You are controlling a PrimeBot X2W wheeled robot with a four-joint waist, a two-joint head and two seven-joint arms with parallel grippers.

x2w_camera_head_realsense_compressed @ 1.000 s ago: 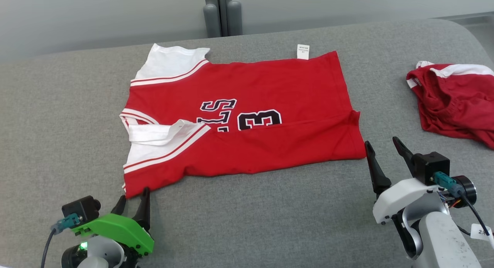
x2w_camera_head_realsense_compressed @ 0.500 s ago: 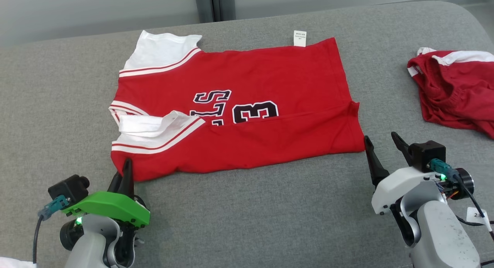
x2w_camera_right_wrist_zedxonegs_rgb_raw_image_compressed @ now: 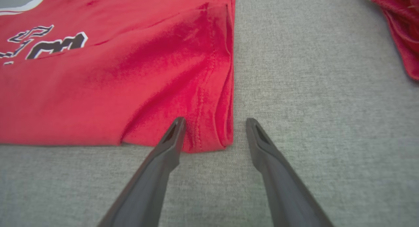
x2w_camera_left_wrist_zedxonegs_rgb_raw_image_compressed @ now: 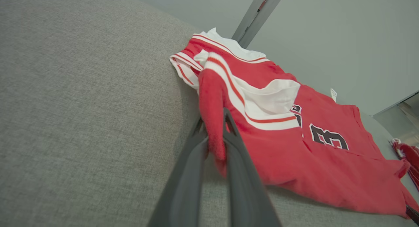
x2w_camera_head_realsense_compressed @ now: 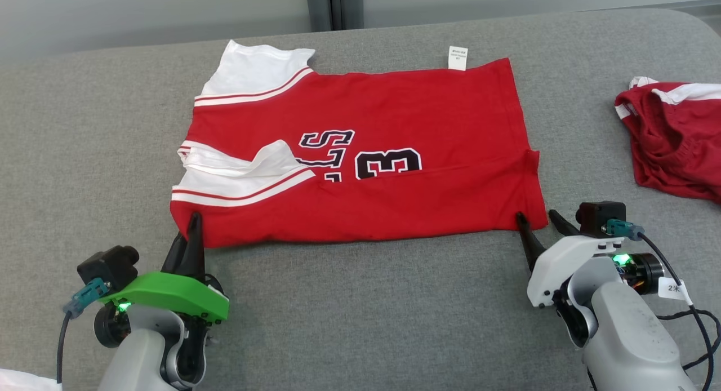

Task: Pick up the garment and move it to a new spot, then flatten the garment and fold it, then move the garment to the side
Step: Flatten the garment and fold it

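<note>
Fold under way: one near corner pinched, the other not yet

Jersey [x2w_camera_head_realsense_compressed: 360,154], red with black lettering, lies spread sideways across the middle of the grey padded bench [x2w_camera_head_realsense_compressed: 360,301], towards its far edge. Its white sleeves point to the robot's left, its hem points right, and a small white tag [x2w_camera_head_realsense_compressed: 458,58] sticks out on the far side. The strip nearest the robot looks already doubled over, since a crease cuts the lettering short and one white sleeve [x2w_camera_head_realsense_compressed: 242,171] lies turned in on top. A pair of red shorts [x2w_camera_head_realsense_compressed: 676,137] sits well apart at the bench's right edge.

The left gripper [x2w_camera_head_realsense_compressed: 194,225] has its fingers drawn narrow on the jersey's near left corner. In the left wrist view a ridge of red cloth stands up between the fingers of that gripper [x2w_camera_left_wrist_zedxonegs_rgb_raw_image_compressed: 212,117], so the hold looks real. The right gripper [x2w_camera_head_realsense_compressed: 535,214] has its fingers spread wide at the near right corner. In the right wrist view the hem corner lies between the two tips of that gripper [x2w_camera_right_wrist_zedxonegs_rgb_raw_image_compressed: 215,120], one at the cloth and one over bare bench, with nothing clamped.

My reading is that the folding step is in hand. The next move calls for the right fingers to come together on the doubled hem, catching both layers. Both arms would then need to lift and carry the near edge evenly, or the cloth will skew.
</note>
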